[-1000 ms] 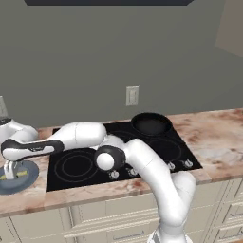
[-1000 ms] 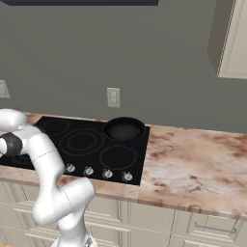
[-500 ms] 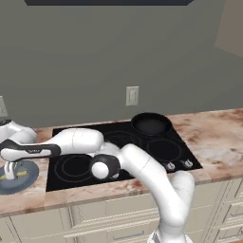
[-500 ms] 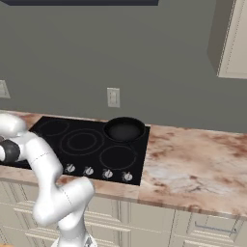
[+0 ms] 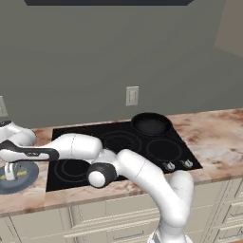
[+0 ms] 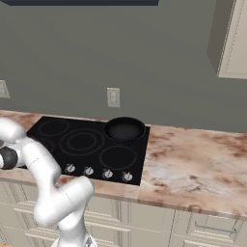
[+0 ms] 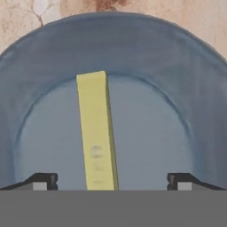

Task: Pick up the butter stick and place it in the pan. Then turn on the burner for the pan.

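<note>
The butter stick (image 7: 97,132), a thin pale-yellow bar, lies on a flat blue-grey plate (image 7: 177,71). In the hand view my gripper (image 7: 113,181) is open right above it, one dark fingertip (image 7: 42,180) on each side of the bar's near end and neither touching it. From the left base view the plate (image 5: 26,178) sits at the counter's far left, with my gripper (image 5: 9,171) pointing down onto it and a bit of the butter stick (image 5: 4,177) showing. The black pan (image 5: 151,124) stands empty on the back right burner, also the pan (image 6: 124,129) in the right base view.
The black cooktop (image 5: 118,147) lies between plate and pan, with a row of knobs (image 5: 175,165) along its front right edge, seen as knobs (image 6: 99,172) from the right. My arm stretches low across the cooktop's left side. Marbled counter (image 6: 193,159) extends right.
The arm has sunk a little, its elbow dropping toward the counter's front edge and the hand lowering onto the plate. The pan and the plate have not moved.
</note>
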You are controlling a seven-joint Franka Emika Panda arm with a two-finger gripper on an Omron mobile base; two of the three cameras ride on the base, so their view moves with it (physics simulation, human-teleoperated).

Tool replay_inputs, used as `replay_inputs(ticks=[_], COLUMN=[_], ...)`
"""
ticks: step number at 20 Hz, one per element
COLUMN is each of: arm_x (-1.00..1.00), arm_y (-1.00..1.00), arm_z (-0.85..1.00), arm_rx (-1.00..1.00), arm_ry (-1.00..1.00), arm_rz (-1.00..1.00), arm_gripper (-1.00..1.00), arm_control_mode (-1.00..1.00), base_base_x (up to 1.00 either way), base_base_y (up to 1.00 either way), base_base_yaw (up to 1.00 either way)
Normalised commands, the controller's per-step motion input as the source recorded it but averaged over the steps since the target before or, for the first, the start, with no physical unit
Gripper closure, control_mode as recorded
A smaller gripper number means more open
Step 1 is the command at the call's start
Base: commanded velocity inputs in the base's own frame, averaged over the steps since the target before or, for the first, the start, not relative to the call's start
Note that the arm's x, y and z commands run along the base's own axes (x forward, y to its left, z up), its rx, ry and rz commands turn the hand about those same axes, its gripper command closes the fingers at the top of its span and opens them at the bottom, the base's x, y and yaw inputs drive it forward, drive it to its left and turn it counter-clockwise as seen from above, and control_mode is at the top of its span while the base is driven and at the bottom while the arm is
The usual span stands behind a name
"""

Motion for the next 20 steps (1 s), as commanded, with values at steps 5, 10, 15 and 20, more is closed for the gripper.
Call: replay_inputs(ticks=[5,10,15,20], arm_x=[0.0,0.0,0.0,0.0], arm_y=[0.09,0.13,0.07,0.08], arm_z=[-0.22,-0.35,-0.42,-0.42], arm_rx=[0.0,0.0,0.0,0.0], arm_ry=[0.02,0.0,0.0,0.0], arm_rz=[0.04,0.03,0.03,0.02], arm_gripper=[-1.0,1.0,1.0,1.0], arm_control_mode=[-1.0,-1.0,-1.0,-1.0], base_base_x=[0.0,0.0,0.0,0.0], base_base_y=[0.0,0.0,0.0,0.0], base_base_yaw=[0.0,0.0,0.0,0.0])
